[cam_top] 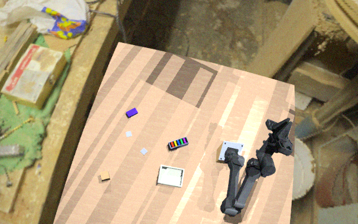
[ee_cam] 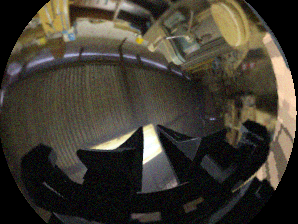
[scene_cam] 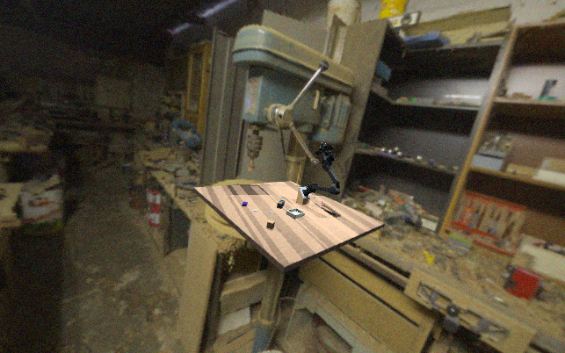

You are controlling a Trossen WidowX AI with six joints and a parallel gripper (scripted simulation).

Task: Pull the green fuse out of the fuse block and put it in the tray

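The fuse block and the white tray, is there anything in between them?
No. In the top view, only bare wood of the table shows between the fuse block and the tray. The little squares and cubes lie off to the side.

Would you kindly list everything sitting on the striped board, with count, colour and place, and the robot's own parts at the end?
Fuse block: one, dark, near the board's middle, holding a row of coloured fuses including the green fuse.
Tray: one, white-rimmed, nearer the bottom edge than the block.
Flat block: one, purple, upper left of the fuse block.
Small squares: two, pale, between the purple block and the tray.
Small cube: one, tan, left of the tray.
Base mount: one, white plate on a tan block, right side.
Arm: one, dark grey, folded at the right.
Gripper: one, dark, raised near the right edge, nothing seen between its fingers.
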